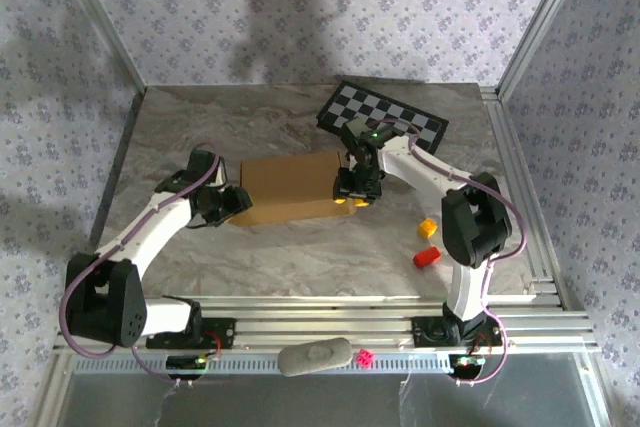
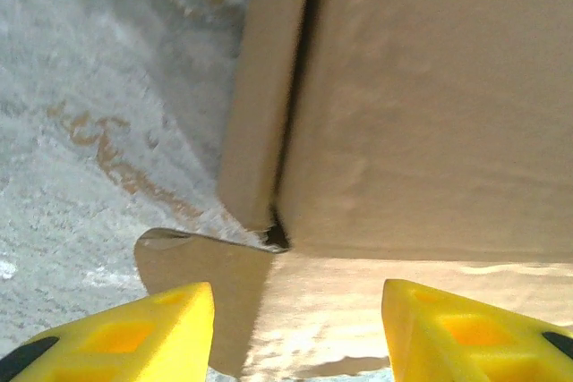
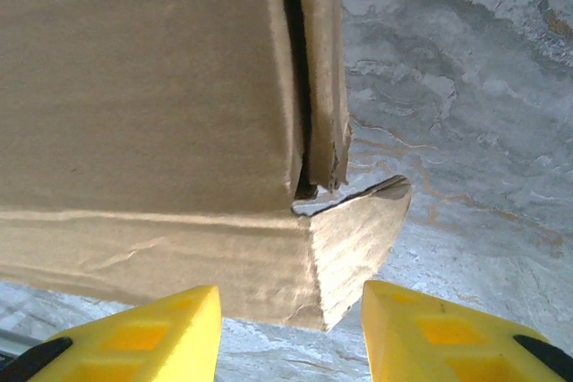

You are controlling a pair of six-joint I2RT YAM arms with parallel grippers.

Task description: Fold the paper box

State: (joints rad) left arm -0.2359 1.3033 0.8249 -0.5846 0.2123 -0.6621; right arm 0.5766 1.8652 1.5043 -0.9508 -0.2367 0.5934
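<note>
— Where is the paper box [image 1: 290, 187] lying?
— It is resting mid-table [image 1: 300, 257], with the checkered board [image 1: 385, 117] sitting at its 1 o'clock.
— And the left gripper [image 1: 235, 205]?
— It is hovering at the box's 9 o'clock end, fingers [image 2: 134, 337] standing apart and gripping nothing.
— The right gripper [image 1: 355, 197]?
— It is sitting at the 3 o'clock end, fingers [image 3: 448, 337] also spread and holding nothing.

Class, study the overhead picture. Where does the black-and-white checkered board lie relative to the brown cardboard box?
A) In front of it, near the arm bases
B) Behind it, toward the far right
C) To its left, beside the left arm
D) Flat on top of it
B: the checkered board lies farther from the arm bases than the paper box, and to its right.
</note>
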